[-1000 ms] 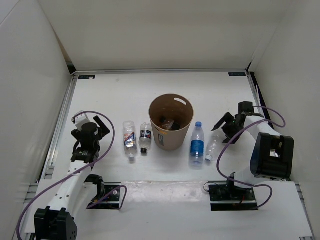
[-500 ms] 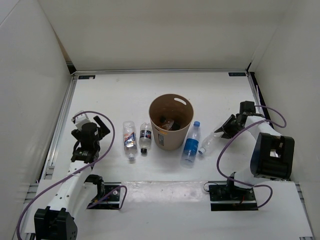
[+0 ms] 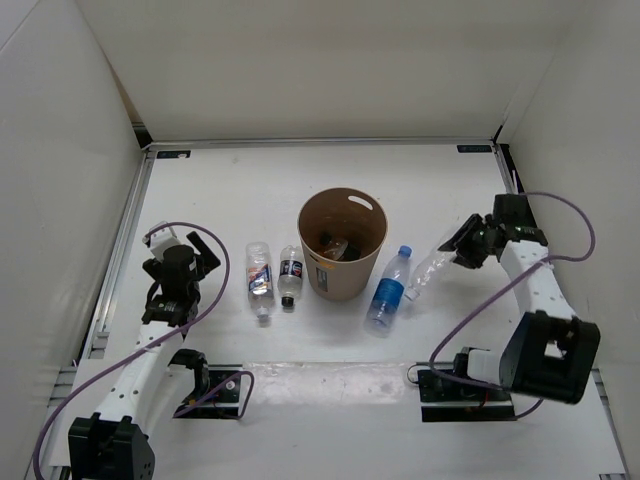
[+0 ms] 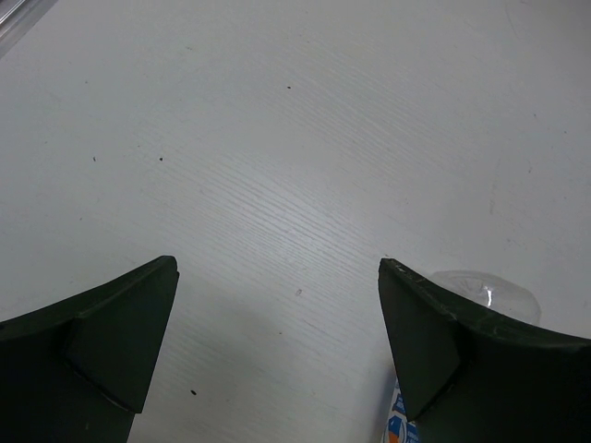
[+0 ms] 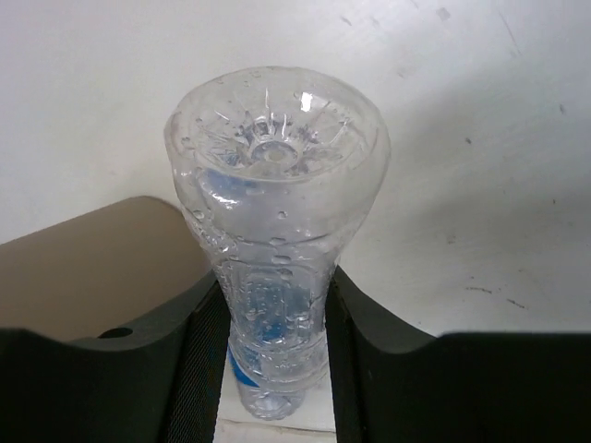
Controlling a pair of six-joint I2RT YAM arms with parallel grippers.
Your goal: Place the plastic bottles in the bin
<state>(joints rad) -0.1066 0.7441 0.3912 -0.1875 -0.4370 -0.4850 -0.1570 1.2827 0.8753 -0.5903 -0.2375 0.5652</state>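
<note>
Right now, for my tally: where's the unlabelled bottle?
Top view, right side: the unlabelled bottle is clamped in the right tool, beside the blue-labelled bottle.

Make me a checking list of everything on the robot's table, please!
Surface: white table, with a few tiny dark specks.
Job's things: tan bin in the middle. White-labelled bottle and short dark-labelled bottle lie to its left, blue-labelled bottle lies to its right. Clear bottle is in the right gripper.
Clutter: something dark inside the bin, too small to tell what.
Grippers: left gripper open, holding nothing. Right gripper shut on the clear bottle.
Cables: a purple cable loops along each arm.
Surroundings: white walls on three sides.
</note>
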